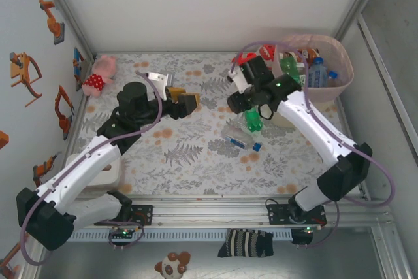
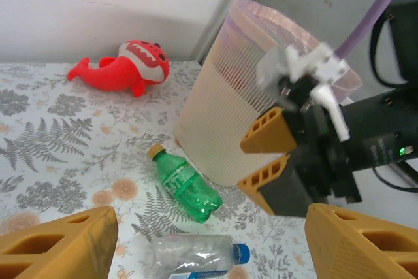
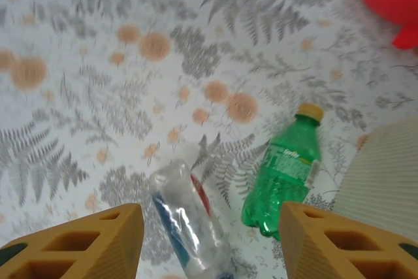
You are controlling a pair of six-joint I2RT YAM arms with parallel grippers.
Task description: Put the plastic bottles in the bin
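Observation:
A green plastic bottle [image 1: 253, 119] with a yellow cap lies on the floral table beside the cream bin [image 1: 339, 80]. A crushed clear bottle [image 1: 236, 138] with a blue cap lies just nearer. Several more bottles sit inside the bin. My right gripper [image 3: 209, 223] hovers open over both loose bottles: the clear bottle [image 3: 186, 220] is below the gap and the green bottle [image 3: 284, 178] is by the right finger. My left gripper [image 2: 210, 220] is open and empty at mid-table, facing the green bottle [image 2: 186, 184], the clear bottle [image 2: 192, 253], the bin [image 2: 215, 122] and the right gripper [image 2: 243, 164].
A pink plush toy [image 1: 101, 75] lies at the far left corner. A red shark toy [image 2: 127, 66] lies against the back wall, left of the bin. White walls close in the table on three sides. A white block [image 1: 104, 176] sits under the left arm.

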